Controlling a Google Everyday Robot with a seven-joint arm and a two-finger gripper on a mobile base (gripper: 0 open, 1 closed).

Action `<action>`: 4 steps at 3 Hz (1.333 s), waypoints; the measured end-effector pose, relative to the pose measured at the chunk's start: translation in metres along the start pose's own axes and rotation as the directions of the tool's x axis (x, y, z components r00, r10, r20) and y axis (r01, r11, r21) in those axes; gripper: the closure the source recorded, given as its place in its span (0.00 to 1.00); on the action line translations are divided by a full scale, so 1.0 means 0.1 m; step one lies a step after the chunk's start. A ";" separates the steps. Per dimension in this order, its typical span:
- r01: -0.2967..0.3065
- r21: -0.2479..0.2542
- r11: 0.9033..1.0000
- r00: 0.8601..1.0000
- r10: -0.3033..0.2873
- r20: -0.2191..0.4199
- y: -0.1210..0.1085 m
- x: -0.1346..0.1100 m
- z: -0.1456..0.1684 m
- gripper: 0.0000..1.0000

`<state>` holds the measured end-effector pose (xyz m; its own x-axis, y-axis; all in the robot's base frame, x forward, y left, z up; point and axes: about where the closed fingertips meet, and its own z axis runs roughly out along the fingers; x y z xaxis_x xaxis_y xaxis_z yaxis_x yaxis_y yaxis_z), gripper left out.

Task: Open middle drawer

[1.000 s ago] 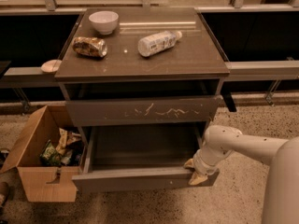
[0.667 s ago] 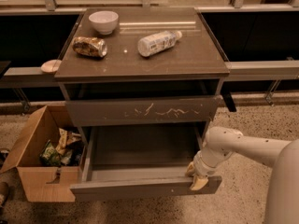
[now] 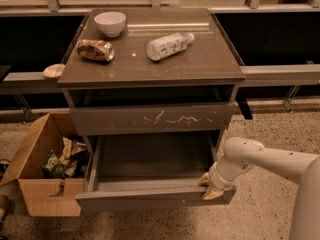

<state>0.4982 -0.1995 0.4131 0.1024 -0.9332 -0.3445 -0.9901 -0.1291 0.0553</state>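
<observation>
The middle drawer (image 3: 150,200) is a plain grey-brown front with a few tiny white specks. It stands pulled well out of the cabinet, and its inside (image 3: 150,159) looks empty. My gripper (image 3: 209,186) is at the right end of that front, on its top edge. One tan finger is inside the drawer and the other is on the outer face, shut on the panel. My white arm (image 3: 265,159) reaches in from the right. The taller front with long white scratches (image 3: 150,118) sits closed above.
On the cabinet top (image 3: 210,59) are a white bowl (image 3: 110,23), a crumpled drink can (image 3: 95,49) and a plastic bottle lying on its side (image 3: 167,45). An open cardboard box (image 3: 42,169) with packets stands on the floor at the left. A railing runs behind.
The middle drawer has slid further out toward the camera, and my gripper has moved with it at its right end.
</observation>
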 end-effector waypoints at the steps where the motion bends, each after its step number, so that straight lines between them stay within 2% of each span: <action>1: 0.000 0.000 1.000 1.000 0.000 0.000 0.00 0.00 0.00 0.50; 2: 0.000 0.000 1.000 1.000 0.000 0.000 0.00 0.00 0.00 0.26; 3: 0.021 0.018 1.000 1.000 -0.021 0.012 0.01 -0.02 -0.14 0.03; 4: 0.064 0.064 0.996 0.997 -0.067 0.032 0.01 -0.09 -0.51 0.00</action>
<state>0.5009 -0.2082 0.4646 0.1650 -0.9113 -0.3773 -0.9856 -0.1671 -0.0273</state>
